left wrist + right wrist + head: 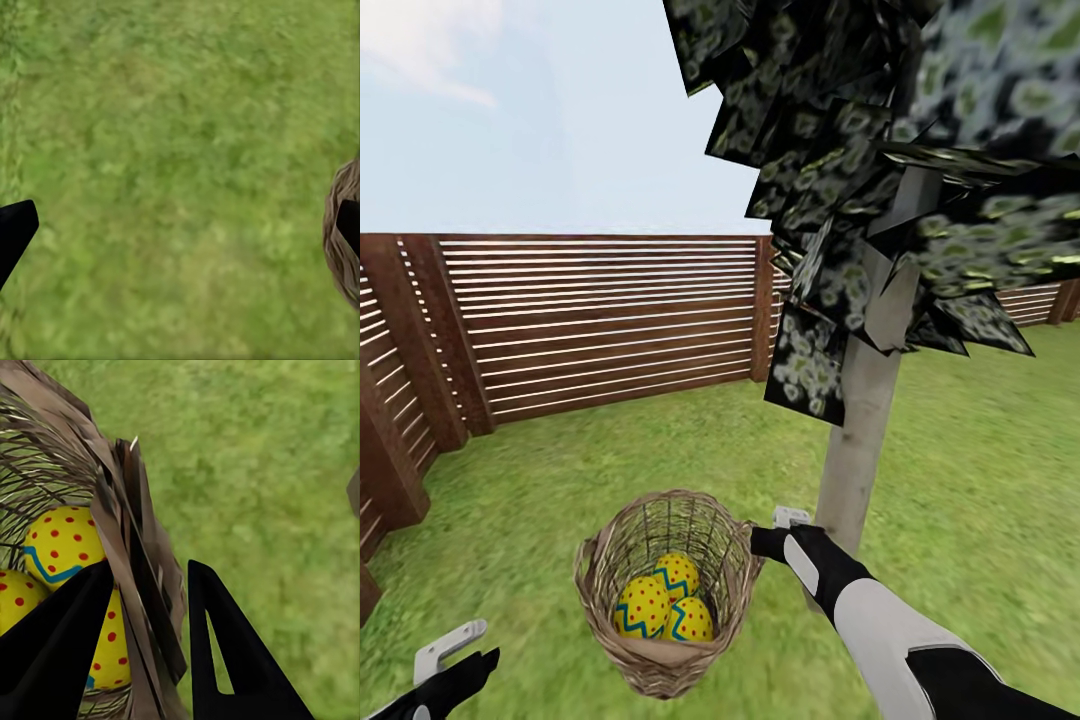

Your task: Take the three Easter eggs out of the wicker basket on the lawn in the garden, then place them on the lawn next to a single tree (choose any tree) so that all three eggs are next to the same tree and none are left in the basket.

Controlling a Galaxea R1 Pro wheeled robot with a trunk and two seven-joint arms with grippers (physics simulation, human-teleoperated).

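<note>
Wicker basket (665, 590) held above lawn (980, 470); seemingly fence-bounded (600, 320).

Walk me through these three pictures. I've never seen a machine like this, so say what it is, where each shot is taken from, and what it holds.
This is a simulated two-armed wheeled robot in a fenced garden. The large picture comes from its head, looking down at a wicker basket held above the lawn beside a tree, with three Easter eggs inside. The other two come from cameras at each wrist. The right claw straddles the basket's rim, one finger inside, one outside, seemingly gripping it. The left claw hangs open over grass, holding nothing.
</note>
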